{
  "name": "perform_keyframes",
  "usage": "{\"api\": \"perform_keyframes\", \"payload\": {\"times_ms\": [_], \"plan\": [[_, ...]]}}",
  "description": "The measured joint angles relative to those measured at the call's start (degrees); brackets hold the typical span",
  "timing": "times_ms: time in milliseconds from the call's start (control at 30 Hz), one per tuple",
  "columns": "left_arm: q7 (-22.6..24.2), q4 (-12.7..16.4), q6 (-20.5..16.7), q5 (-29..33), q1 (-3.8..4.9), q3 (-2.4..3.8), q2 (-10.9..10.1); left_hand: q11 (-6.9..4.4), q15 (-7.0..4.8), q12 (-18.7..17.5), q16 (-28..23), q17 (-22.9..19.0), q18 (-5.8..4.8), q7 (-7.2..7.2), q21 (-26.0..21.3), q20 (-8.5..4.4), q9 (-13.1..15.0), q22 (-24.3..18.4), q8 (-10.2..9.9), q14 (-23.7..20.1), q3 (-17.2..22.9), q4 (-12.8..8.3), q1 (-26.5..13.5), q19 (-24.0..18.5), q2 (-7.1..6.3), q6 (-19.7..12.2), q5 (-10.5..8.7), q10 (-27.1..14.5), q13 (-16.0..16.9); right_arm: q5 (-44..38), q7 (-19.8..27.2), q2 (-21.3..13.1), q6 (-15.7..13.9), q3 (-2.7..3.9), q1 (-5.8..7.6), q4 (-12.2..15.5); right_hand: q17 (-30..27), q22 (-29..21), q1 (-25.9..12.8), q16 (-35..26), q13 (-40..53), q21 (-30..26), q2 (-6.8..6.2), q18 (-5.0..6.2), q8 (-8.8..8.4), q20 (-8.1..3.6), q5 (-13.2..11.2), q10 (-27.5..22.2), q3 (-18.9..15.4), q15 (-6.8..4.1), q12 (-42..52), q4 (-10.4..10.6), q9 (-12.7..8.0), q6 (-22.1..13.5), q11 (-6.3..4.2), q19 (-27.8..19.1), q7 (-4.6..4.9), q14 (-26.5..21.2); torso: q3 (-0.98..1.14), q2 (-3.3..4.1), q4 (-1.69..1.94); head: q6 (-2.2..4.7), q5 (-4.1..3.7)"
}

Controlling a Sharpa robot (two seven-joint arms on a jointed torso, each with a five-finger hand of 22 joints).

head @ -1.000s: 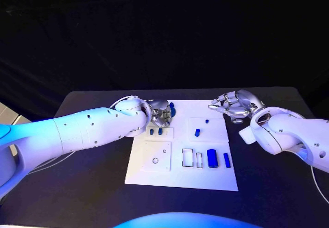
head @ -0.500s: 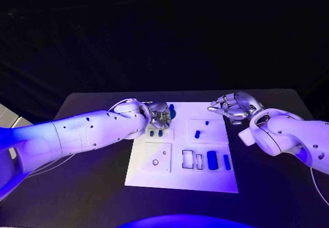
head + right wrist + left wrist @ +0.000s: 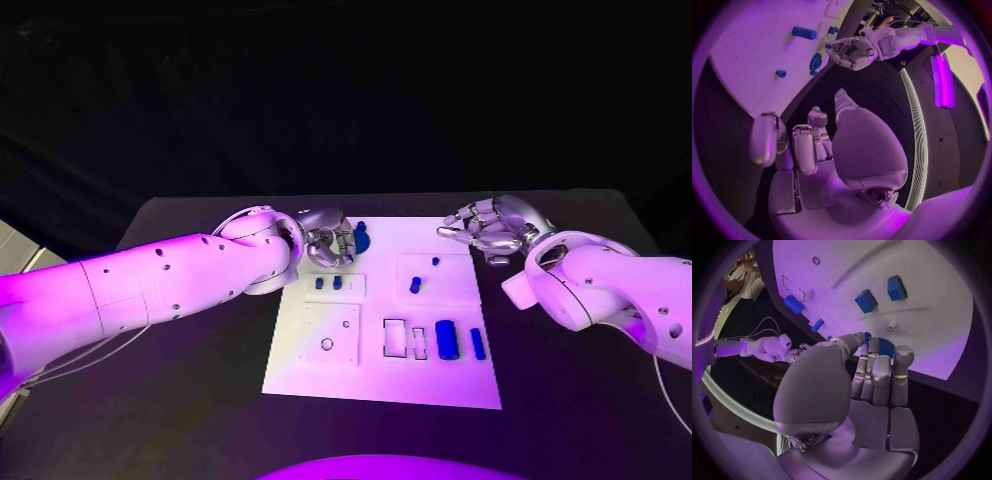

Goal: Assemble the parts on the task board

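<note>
The white task board (image 3: 378, 372) lies mid-table. My left hand (image 3: 329, 243) hovers over its far left corner, beside a round blue part (image 3: 361, 238). In the left wrist view the thumb and a fingertip pinch a small blue piece (image 3: 867, 335) just above the round blue part (image 3: 886, 348). Two small blue blocks (image 3: 327, 283) sit below the hand, also seen from the wrist as blue blocks (image 3: 879, 294). Two blue pegs (image 3: 415, 283) stand in the far right panel. A blue cylinder (image 3: 446, 338) and a blue bar (image 3: 477, 342) lie lower right. My right hand (image 3: 489, 225) hangs off the board's far right corner, fingers loosely bent, holding nothing.
Empty rectangular slots (image 3: 395, 336) and a panel with small holes (image 3: 330, 332) mark the board's near half. Black table (image 3: 188, 330) surrounds the board. My left forearm (image 3: 159, 285) crosses the table's left side; the right forearm (image 3: 606, 290) covers the right side.
My left hand has shifted slightly to the left, away from the round blue part. The right hand has stayed where it was.
</note>
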Motion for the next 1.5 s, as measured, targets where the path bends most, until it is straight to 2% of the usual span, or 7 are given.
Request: {"api": "perform_keyframes", "payload": {"times_ms": [233,333,567,1067,1500], "plan": [[0.8,1.1,-0.7,0.6,0.02,0.37,-1.8,0.09,0.0,0.0,0.2,0.2,0.0,-0.02,0.0,-0.21,0.1,0.1,0.0,0.0,0.0,0.0,0.0,0.2,0.0,0.0,0.0,0.3,0.1,0.0,0.0,0.0,-0.1,0.0,-0.05,-0.1,0.0,0.0,0.0,0.0,0.0,0.0,0.0,0.0,0.0,0.0,0.0,0.0,0.0,0.0,0.0,0.0,0.0,0.0,0.0,0.0,0.0,0.0,-0.01,-0.01,-0.03,0.14,0.13],[0.9,1.2,-0.6,0.7,0.02,0.4,-2.4,0.1,0.0,-0.3,0.2,0.2,-0.9,0.06,0.0,-0.21,0.1,0.1,-0.1,0.0,0.0,0.0,0.0,0.2,0.0,0.3,0.0,0.3,0.1,0.0,0.0,-0.1,-0.1,0.0,-0.07,-0.2,0.0,0.0,0.0,0.0,0.0,0.0,0.0,0.0,0.0,0.0,0.0,0.0,0.0,0.0,0.0,0.0,0.0,0.0,0.0,0.0,0.0,0.0,-0.01,-0.01,-0.02,0.14,0.11],[0.9,1.1,-0.1,0.9,0.0,0.41,-3.4,0.09,0.0,-0.4,0.2,0.1,-0.89,0.02,0.0,-0.21,0.3,0.1,0.0,0.0,0.0,0.0,0.0,0.2,-0.02,0.4,-0.02,0.3,0.0,0.0,0.0,-0.2,-0.1,-0.02,-0.12,-0.2,0.0,0.0,0.0,0.0,0.0,0.0,0.0,0.0,0.0,0.0,0.0,0.0,0.0,0.0,0.0,0.0,0.0,0.0,0.0,0.0,0.0,0.0,0.01,0.01,0.03,0.02,-0.02],[0.6,0.7,2.2,0.8,0.0,0.41,-3.8,0.11,0.0,-0.6,0.2,-0.6,-0.89,-0.19,0.0,-0.21,0.4,0.0,0.1,0.0,0.0,0.0,-0.6,0.2,-0.61,0.6,-0.02,0.7,0.1,0.0,-0.1,-0.3,0.0,-0.03,-0.21,-0.1,0.0,0.0,0.0,0.0,-0.1,-0.2,0.0,0.0,0.23,0.0,0.0,0.0,0.0,0.0,0.0,0.0,0.0,0.0,0.0,0.0,0.0,0.0,0.07,0.09,-0.07,-0.12,0.08],[0.2,-0.9,3.4,0.7,-0.23,0.38,-2.7,0.11,0.0,-0.8,0.2,-0.5,-0.89,-0.21,0.0,-0.21,0.3,-0.1,0.1,0.0,0.0,0.0,-0.8,0.2,-0.37,0.6,-0.02,0.7,0.1,0.0,-0.1,-0.5,0.0,-0.03,-0.22,-0.1,0.0,0.0,0.0,0.0,-0.1,-0.2,0.0,0.0,0.23,0.0,0.0,0.0,0.0,0.0,0.0,0.0,0.0,0.0,0.0,0.0,0.0,0.0,0.07,0.09,-0.08,-0.23,0.1]]}}
